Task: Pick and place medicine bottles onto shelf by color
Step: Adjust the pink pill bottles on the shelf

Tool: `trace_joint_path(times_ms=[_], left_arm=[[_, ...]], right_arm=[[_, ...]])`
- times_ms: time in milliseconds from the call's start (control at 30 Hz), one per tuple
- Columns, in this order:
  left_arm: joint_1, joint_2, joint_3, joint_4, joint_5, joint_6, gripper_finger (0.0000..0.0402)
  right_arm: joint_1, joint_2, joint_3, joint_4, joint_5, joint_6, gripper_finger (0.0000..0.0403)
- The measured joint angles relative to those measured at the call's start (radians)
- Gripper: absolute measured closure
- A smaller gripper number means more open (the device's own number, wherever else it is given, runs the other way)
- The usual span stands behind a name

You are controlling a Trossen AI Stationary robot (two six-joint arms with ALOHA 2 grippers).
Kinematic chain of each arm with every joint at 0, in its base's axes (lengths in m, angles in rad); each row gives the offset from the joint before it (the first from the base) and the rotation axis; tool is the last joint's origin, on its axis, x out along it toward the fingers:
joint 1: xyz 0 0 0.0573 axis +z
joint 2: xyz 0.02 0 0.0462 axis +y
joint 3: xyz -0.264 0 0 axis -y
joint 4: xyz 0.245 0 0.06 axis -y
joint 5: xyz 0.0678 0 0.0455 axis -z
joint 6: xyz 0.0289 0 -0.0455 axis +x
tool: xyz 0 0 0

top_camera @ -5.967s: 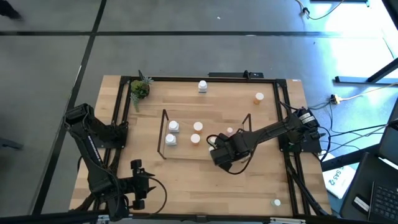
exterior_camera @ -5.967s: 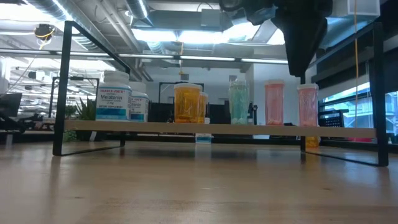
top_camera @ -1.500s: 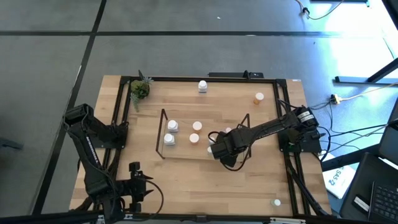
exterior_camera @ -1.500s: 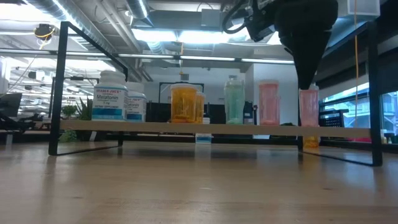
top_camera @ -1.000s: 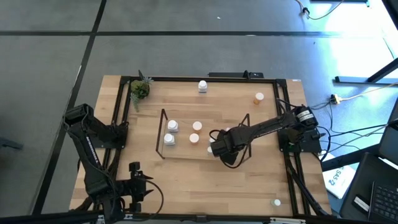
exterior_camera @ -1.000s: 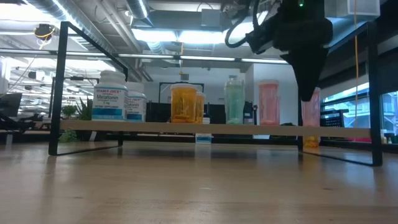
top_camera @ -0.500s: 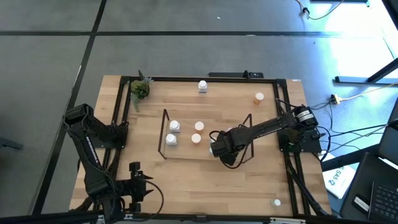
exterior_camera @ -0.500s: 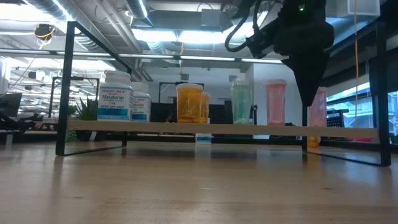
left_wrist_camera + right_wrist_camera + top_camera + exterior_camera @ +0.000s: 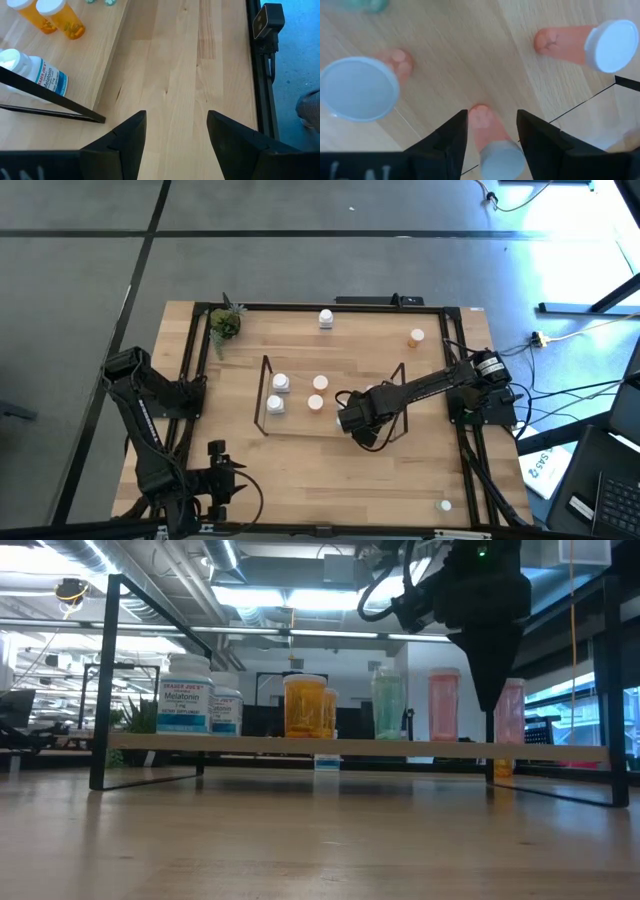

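Right pincer (image 9: 487, 131) has narrowed around a small pink bottle with white cap (image 9: 492, 137) on the black-wire, wood-topped shelf (image 9: 350, 747) — fingers bracket it, firm clamp I cannot tell. Likely mid-placement among the pinks. Left pincer (image 9: 175, 131) parked near the surface's front edge, fingers apart.

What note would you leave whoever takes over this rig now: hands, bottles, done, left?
Left hand: open, empty, parked at the near left of the table.
Right hand: shut on a pink bottle at the shelf's right end.
Done: white pair, orange pair, teal bottle and second pink bottle grouped on the shelf.
Left: white bottle and orange bottle at the far edge, white-capped bottle near the front right corner.
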Motion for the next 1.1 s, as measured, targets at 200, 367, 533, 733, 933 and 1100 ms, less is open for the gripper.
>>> trace_joint_path(times_ms=[200,367,533,733,933,1100], left_arm=[[0.000,0.000,0.000,0.000,0.000,0.000,0.0198],[0.000,0.000,0.000,0.000,0.000,0.000,0.0198],[0.000,0.000,0.000,0.000,0.000,0.000,0.0198],[0.000,0.000,0.000,0.000,0.000,0.000,0.0198],[0.000,0.000,0.000,0.000,0.000,0.000,0.0198],[0.000,0.000,0.000,0.000,0.000,0.000,0.0198]], right_arm=[[0.000,0.000,0.000,-0.011,0.002,-0.027,0.0231],[-0.005,0.000,0.000,-0.016,-0.015,-0.028,0.0231],[-0.009,0.000,0.000,-0.013,-0.025,-0.021,0.0231],[-0.008,0.000,0.000,0.003,-0.061,-0.028,0.0226],[-0.028,0.000,0.000,-0.019,-0.173,-0.057,0.0211],[-0.051,0.001,0.000,-0.053,-0.183,-0.038,0.0210]])
